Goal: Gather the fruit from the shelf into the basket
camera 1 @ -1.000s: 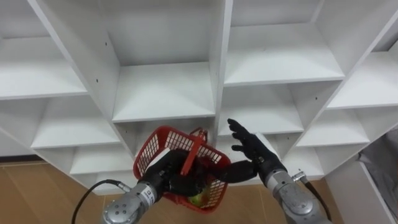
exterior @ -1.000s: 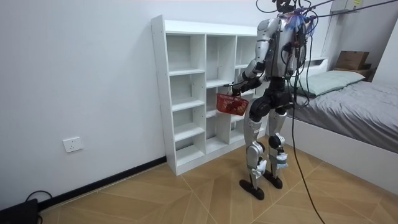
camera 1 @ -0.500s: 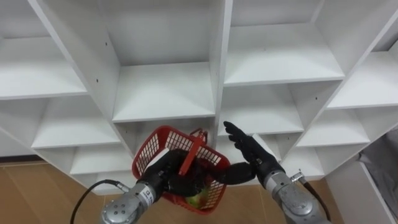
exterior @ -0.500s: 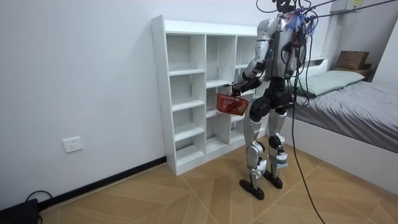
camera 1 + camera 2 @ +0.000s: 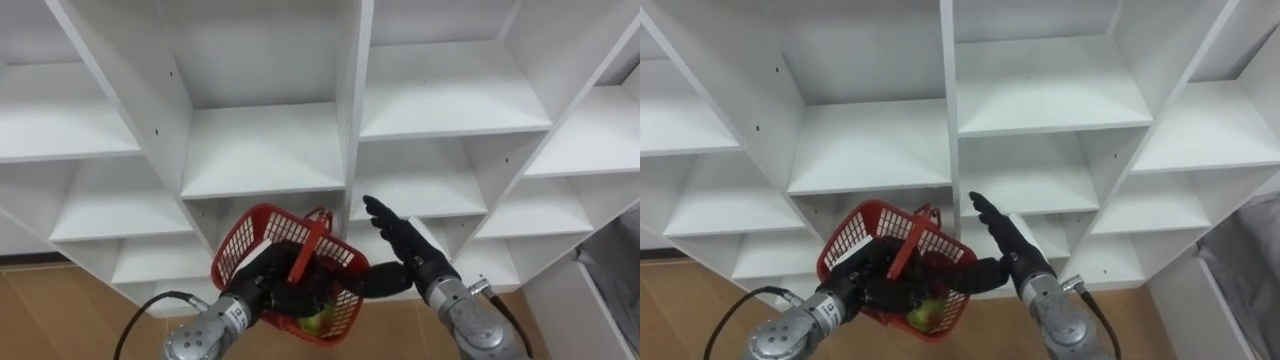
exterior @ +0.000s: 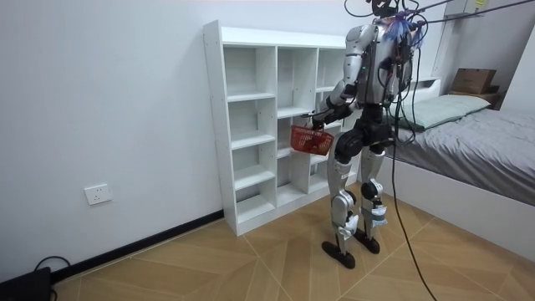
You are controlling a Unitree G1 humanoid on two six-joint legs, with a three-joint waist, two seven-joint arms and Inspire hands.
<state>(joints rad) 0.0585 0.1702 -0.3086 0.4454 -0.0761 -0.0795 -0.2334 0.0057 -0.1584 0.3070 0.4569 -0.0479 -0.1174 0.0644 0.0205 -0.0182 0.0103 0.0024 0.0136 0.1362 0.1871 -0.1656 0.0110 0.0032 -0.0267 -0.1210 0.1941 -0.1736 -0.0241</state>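
Fingers [image 5: 287, 297] of left hand [image 5: 262, 284] round basket [image 5: 238, 247]

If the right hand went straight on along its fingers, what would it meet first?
Likely the closet's upright divider, just ahead of the open right hand; depth is unclear, so it might pass beside it.

The head's eye views look down close at the closet [image 5: 260, 150]; the room view sees it from afar.
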